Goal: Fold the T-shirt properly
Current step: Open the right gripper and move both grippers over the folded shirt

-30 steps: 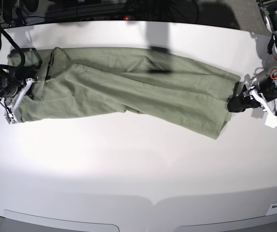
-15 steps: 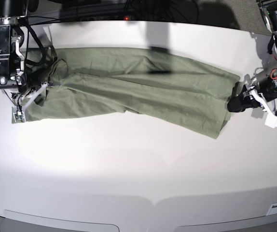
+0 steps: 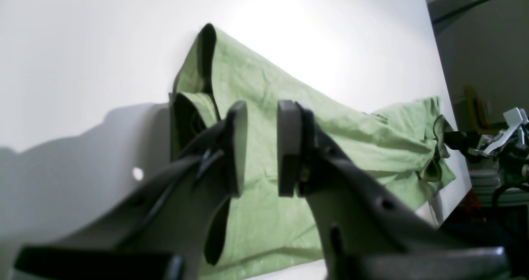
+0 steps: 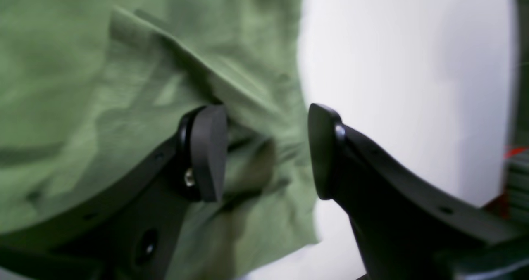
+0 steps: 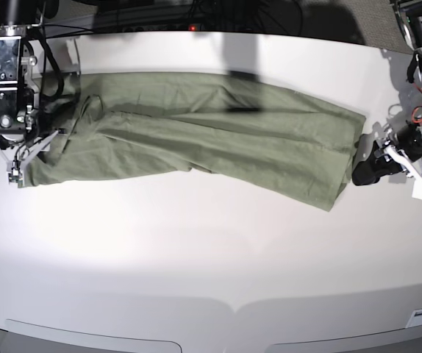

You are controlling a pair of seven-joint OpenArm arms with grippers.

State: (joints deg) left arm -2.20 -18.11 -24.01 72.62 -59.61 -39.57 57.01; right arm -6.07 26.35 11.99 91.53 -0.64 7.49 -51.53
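The right tool (image 4: 264, 152) has just released, jaws parting above the T-shirt (image 5: 211, 132). The left tool (image 3: 258, 148) is hanging slightly parted, empty. The shirt is lying in a long band across the surface (image 5: 211, 250), awaiting another fold.

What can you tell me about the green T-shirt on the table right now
The T-shirt is plain sage green, soft wrinkled fabric, folded into a long band lying flat across the white table. The right gripper hangs open over its bunched end; the left gripper sits at the opposite end, nothing clamped.
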